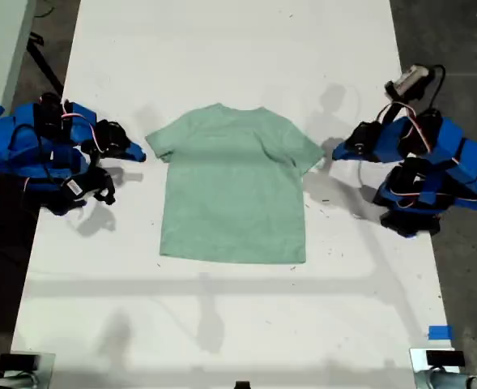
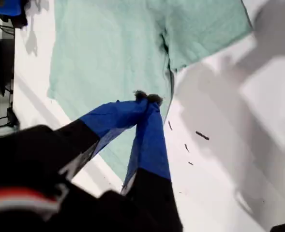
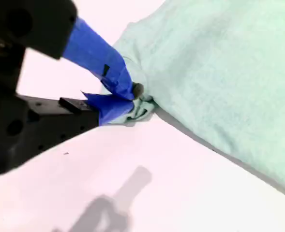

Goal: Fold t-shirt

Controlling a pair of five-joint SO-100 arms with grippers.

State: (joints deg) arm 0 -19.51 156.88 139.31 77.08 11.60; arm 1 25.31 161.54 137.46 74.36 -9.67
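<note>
The t-shirt (image 1: 234,186), just one, lies flat between my two arms; my second gripper (image 3: 132,99) pinches its sleeve on the exterior view's left, my first gripper (image 2: 148,98) hangs pressed together above its other side.

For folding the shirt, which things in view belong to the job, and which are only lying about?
Belong to the job: t-shirt; my first gripper; my second gripper, shut on a sleeve edge.
Lying about: blue tape piece; dark specks on the white table.

Both blue arms (image 1: 27,150) run past the exterior view's edges.
</note>
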